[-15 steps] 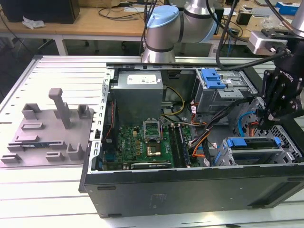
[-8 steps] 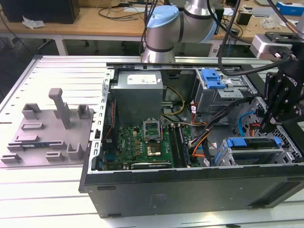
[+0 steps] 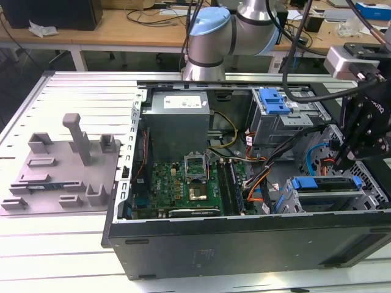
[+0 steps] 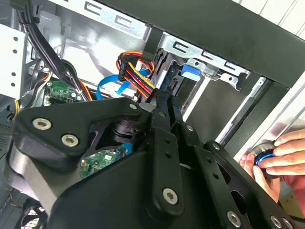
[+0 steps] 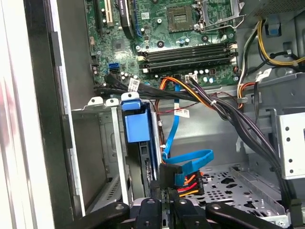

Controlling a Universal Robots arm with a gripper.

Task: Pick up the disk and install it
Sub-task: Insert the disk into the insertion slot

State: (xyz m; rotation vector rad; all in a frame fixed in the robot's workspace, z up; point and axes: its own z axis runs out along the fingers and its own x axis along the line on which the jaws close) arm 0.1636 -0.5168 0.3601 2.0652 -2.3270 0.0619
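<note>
**Computer case**: open, lying on the slatted metal bench. Its circuit board and a gray power box are exposed.

**Disk**: seated in the drive cage at the case corner, on the exterior view's right and nearest the camera. Only its long blue frame edge faces up. In the first wrist view the blue frame end stands between the cage's metal rails. In the second wrist view a blue piece of it shows behind a rail.

**Claw**: black, hanging off the arm just above the drive cage and close to the disk. In both wrist views its tip sits beside the cable plugs at the disk's end. It is pressed nearly together, but I cannot tell whether it touches the disk.

**Cables**: a flat blue cable looped next to the disk. A red, orange and yellow wire bundle ends in a black plug just beside the claw.

**Blue tab**: on the upper drive bay, well apart from the disk.

**Gray holder**: a plastic fixture with posts, on the bench outside the case, on the exterior view's left.

**Hand**: a person's fingertips rest on a round blue-lit button outside the case wall.
</note>
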